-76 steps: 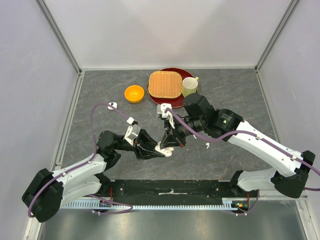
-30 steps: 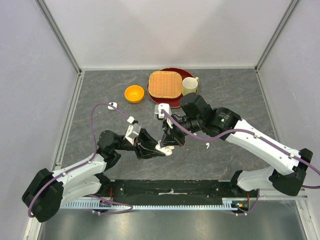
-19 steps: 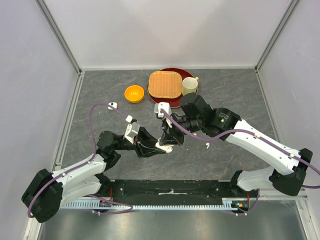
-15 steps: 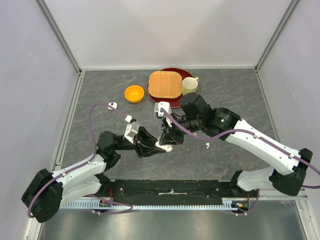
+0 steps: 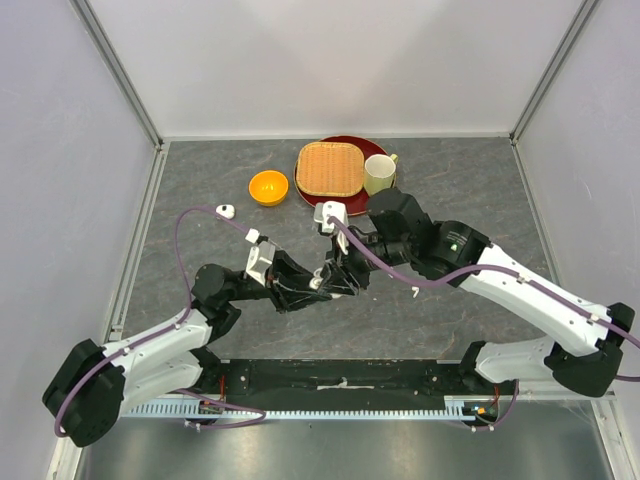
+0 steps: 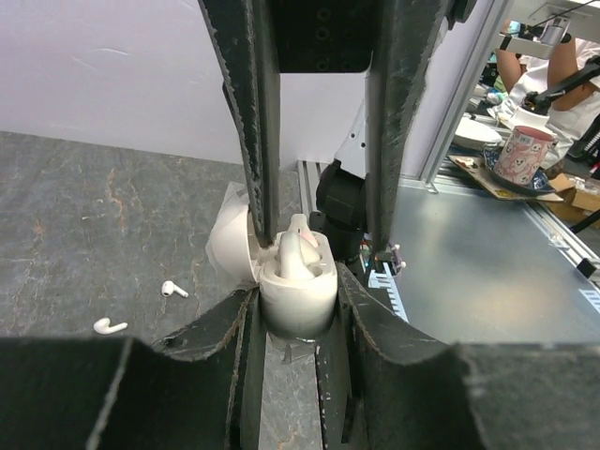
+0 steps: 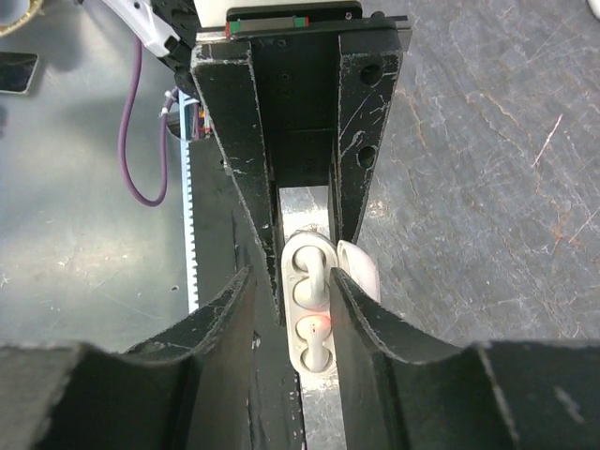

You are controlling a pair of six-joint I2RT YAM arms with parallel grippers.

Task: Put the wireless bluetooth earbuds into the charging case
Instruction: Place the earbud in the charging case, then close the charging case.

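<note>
The white charging case stands upright with its lid swung open, and my left gripper is shut on its body. One earbud sticks up out of a slot. From above, the case shows an earbud in its far slot and a red glow at the near slot. My right gripper hangs open right over the case, one finger on each side. In the top view both grippers meet at the case. Two loose earbuds lie on the table.
An orange bowl sits at the back left. A wicker mat lies on a red plate, with a cream mug beside it, just behind the right arm. One loose earbud lies right of the grippers.
My right gripper's jaws have gone from shut to open above the case, leaving the earbud in the slot. The left gripper and case shifted slightly away from the bases.
</note>
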